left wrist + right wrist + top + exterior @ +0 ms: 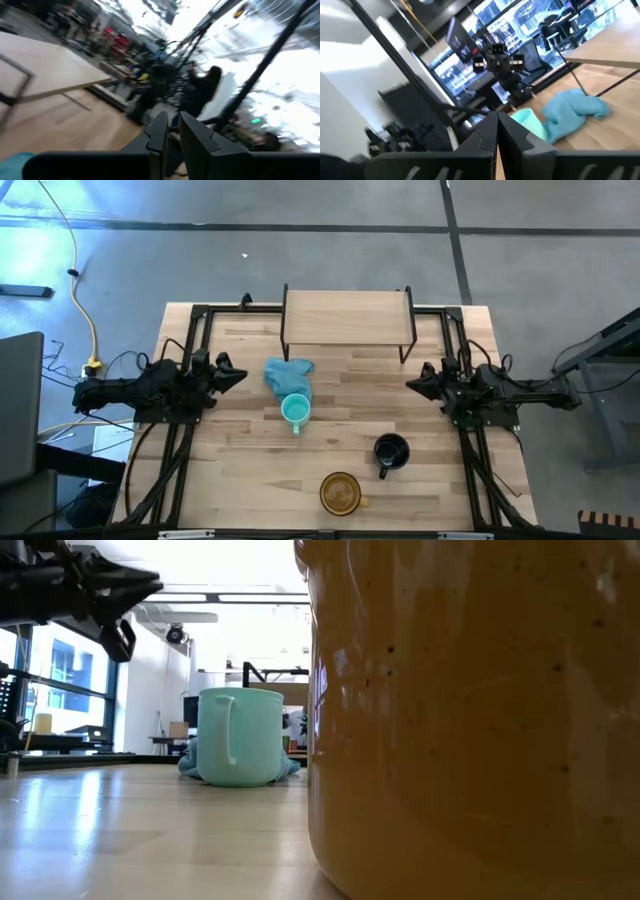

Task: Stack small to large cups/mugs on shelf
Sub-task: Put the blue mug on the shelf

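A: Since size sets the order, start w/ the table (240, 450) — what's on it?

B: Light wood, both arms parked at the sides. The shelf (345, 317) stands at the far edge, centred, board on thin black legs, nothing on top.

A: Arms?

B: Left hand (236, 373) hangs over the table's left side, pointing inward; fingers (159, 131) sit close w/ just a thin gap, holding nothing. Right hand (415, 382) mirrors it on the right side, fingers (487, 131) pressed together, also holding nothing. Both well apart from the mugs.

A: Mugs, biggest first?

B: Amber-brown mug (341, 493) near the front edge, about centre, upright, handle toward the right. It fills most of the low view (470, 720). Black mug (390, 450) is just right of and behind it, upright, handle toward the front. Turquoise mug (295, 411) sits mid-table, left of centre, upright, handle toward the front.

A: Anything else?

B: Blue-teal cloth (289, 373), bunched up, touching the turquoise mug's far side, btwn it and the shelf. All three mugs are on the table, none on the shelf.
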